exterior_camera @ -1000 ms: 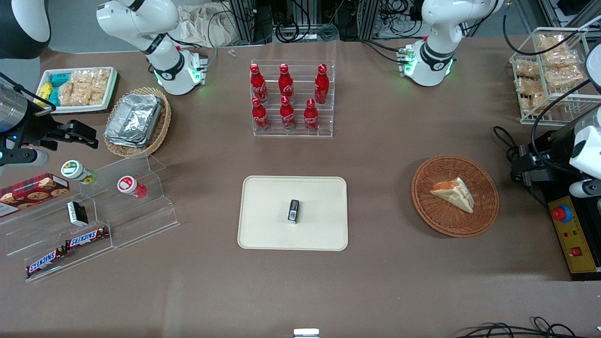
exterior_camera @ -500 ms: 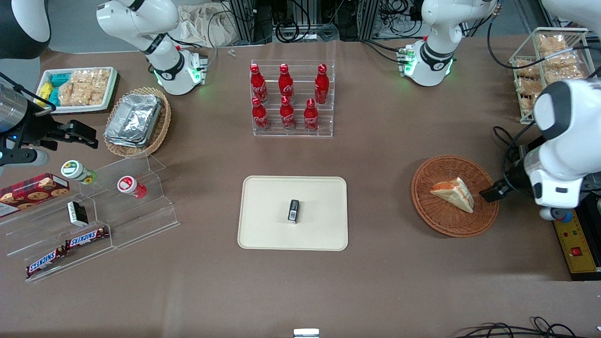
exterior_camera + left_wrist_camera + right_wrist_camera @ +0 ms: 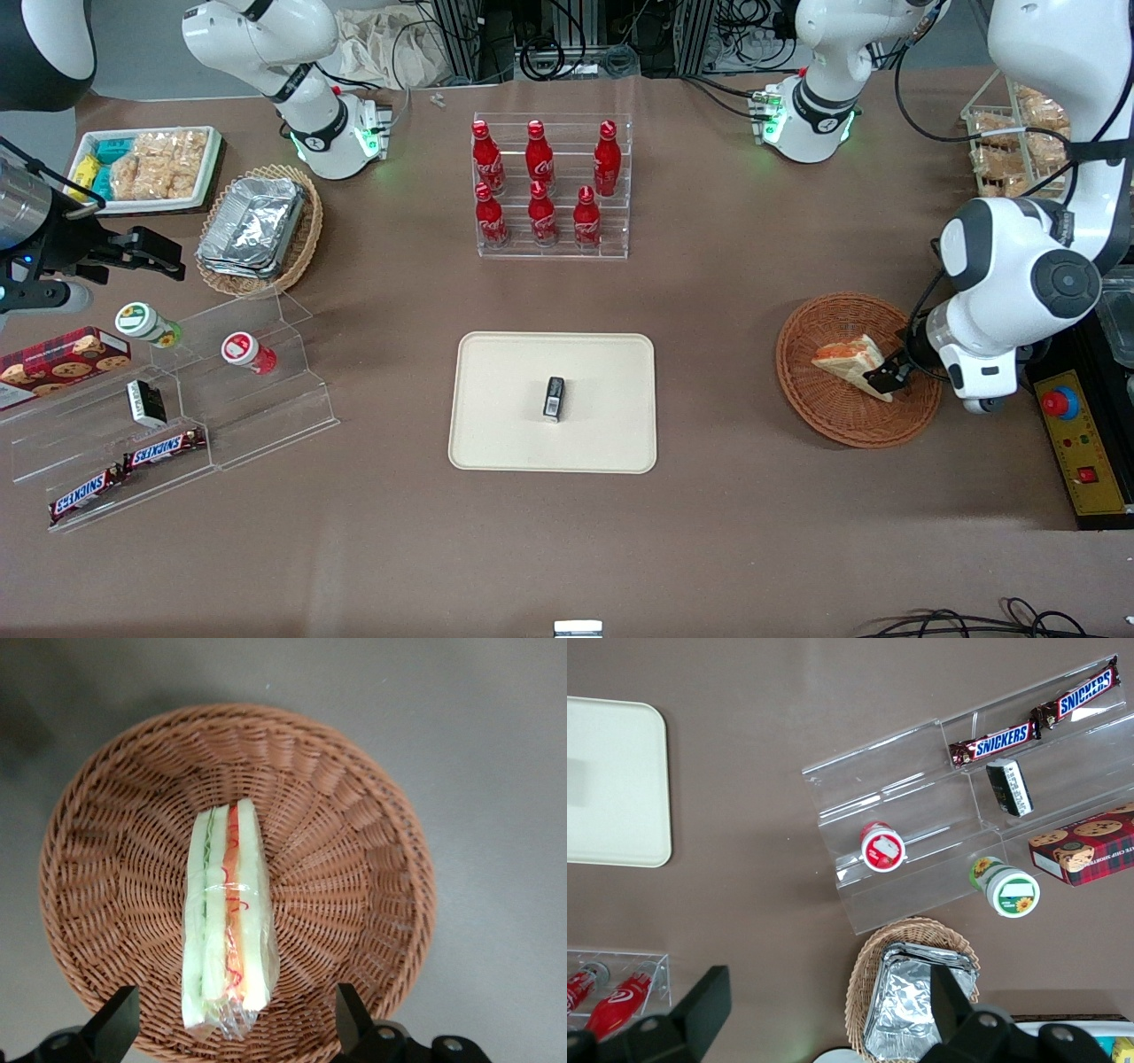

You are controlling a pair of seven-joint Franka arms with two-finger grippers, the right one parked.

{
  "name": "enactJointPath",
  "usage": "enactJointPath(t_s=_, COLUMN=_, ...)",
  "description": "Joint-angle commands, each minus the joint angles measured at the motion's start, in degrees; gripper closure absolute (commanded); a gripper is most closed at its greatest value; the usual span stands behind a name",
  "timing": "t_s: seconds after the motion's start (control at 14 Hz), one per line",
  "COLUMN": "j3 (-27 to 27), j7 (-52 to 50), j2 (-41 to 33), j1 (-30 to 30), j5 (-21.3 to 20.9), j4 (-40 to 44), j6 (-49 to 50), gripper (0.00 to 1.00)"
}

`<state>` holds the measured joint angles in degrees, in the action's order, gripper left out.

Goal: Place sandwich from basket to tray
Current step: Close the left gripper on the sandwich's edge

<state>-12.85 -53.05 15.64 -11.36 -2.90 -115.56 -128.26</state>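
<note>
The sandwich is a clear-wrapped triangular wedge lying in the reddish-brown wicker basket, toward the working arm's end of the table. In the left wrist view the sandwich shows its orange and green filling edge, lying in the basket. My left gripper hangs well above the basket at the sandwich's wide end. It is open, its fingers spread wider than the sandwich and holding nothing. The cream tray lies at the table's middle with a small dark box on it.
An acrylic rack of red cola bottles stands farther from the camera than the tray. A wire rack of snack bags and a yellow control box are beside the working arm. Acrylic steps with Snickers bars lie toward the parked arm's end.
My left arm has swung in from the table's edge over the basket. The gripper moved from beside the basket rim to well above the sandwich's wide end. The sandwich has not moved.
</note>
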Motion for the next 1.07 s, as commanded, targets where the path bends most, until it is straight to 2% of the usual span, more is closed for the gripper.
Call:
enactJointPath(t_s=0.0, j3=0.1, j7=-3.63, j2=0.0, j1=0.2, j5=-0.62, j4=-5.18, j6=-7.58, gripper=0.0)
enactJointPath(t_s=0.21, j3=0.1, j7=-3.99, j2=1.14, j1=0.2, j5=-0.62, j4=-8.62, j6=-11.39, gripper=0.0)
enactJointPath(t_s=0.5, j3=0.19, j7=-3.99, j2=3.25, j1=0.2, j5=-0.62, j4=-8.9, j6=-12.98, gripper=0.02)
enactJointPath(t_s=0.57, j3=0.19, j7=-4.07, j2=3.25, j1=0.2, j5=-0.62, j4=-8.63, j6=-12.98, gripper=0.14)
enactJointPath(t_s=0.71, j3=0.37, j7=-3.9, j2=3.25, j1=0.2, j5=-0.97, j4=-8.11, j6=-13.15, gripper=0.67)
enactJointPath(t_s=0.79, j3=0.37, j7=-3.9, j2=3.25, j1=0.2, j5=-2.45, j4=-7.84, j6=-13.15, gripper=0.89)
enactJointPath(t_s=0.86, j3=0.28, j7=-4.07, j2=3.25, j1=0.2, j5=-3.68, j4=-7.75, j6=-13.15, gripper=1.0)
enactJointPath(t_s=1.0, j3=0.19, j7=-4.07, j2=3.17, j1=0.2, j5=-3.87, j4=-6.96, j6=-13.15, gripper=1.0)
